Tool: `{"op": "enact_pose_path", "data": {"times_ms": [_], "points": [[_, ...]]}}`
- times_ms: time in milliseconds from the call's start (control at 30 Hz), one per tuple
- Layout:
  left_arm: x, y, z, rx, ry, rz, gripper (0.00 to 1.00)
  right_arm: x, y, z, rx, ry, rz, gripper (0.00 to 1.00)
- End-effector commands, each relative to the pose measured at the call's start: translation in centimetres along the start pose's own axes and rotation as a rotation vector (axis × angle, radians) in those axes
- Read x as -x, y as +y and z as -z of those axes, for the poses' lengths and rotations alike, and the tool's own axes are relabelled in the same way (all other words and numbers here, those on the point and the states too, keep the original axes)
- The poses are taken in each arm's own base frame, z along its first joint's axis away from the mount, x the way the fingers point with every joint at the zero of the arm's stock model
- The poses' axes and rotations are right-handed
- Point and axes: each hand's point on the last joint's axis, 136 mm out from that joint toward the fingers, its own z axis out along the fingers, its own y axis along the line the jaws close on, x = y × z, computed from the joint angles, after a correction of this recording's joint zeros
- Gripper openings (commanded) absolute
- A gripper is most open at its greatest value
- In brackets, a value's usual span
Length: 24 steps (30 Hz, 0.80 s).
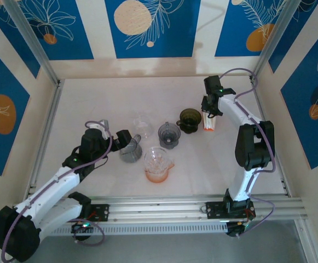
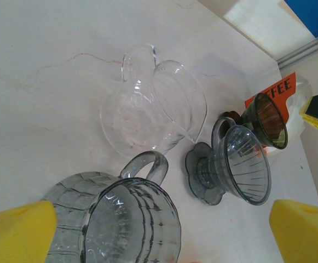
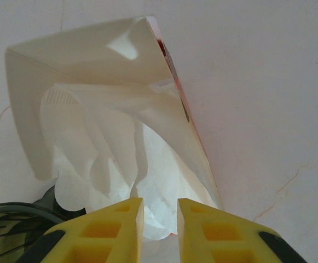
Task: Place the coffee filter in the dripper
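Note:
A stack of white coffee filters [image 3: 115, 148] sticks out of an open white and orange pack [image 3: 93, 60] standing on the table, the pack [image 1: 209, 125] being at the back right. My right gripper [image 3: 160, 211] is at the pack's mouth, its jaws narrowed onto the crumpled edge of a filter; it is over the pack [image 1: 209, 113]. A grey dripper [image 2: 241, 172] stands upright mid-table [image 1: 169, 135]. A dark green dripper [image 1: 190, 120] stands just left of the pack. My left gripper [image 2: 164, 233] hangs open over a grey glass jug [image 2: 120, 224].
A clear glass server [image 2: 153, 107] lies behind the grey jug [image 1: 130, 151]. An orange-tinted clear jug [image 1: 157, 164] stands near the front middle. The dark green dripper's rim [image 3: 5, 230] sits close left of my right fingers. Blue patterned walls enclose the table.

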Motion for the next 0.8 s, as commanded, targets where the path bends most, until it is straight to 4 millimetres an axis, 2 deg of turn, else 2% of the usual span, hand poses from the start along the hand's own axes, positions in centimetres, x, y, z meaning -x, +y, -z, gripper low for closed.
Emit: {"op": "enact_pose_path", "data": {"times_ms": [0, 300, 767], "points": [[1.3, -0.7, 0.2, -0.008, -0.036, 0.003, 1.0, 0.6, -0.1, 0.0, -0.013, -0.018, 0.008, 0.27], [1.2, -0.5, 0.0, -0.003, -0.032, 0.007, 1.0, 1.7, 0.7, 2.0, 0.043, -0.109, 0.014, 0.31], [1.2, -0.5, 0.0, -0.003, -0.031, 0.006, 1.0, 1.1, 0.2, 0.1, 0.012, -0.042, 0.007, 0.29]]}}
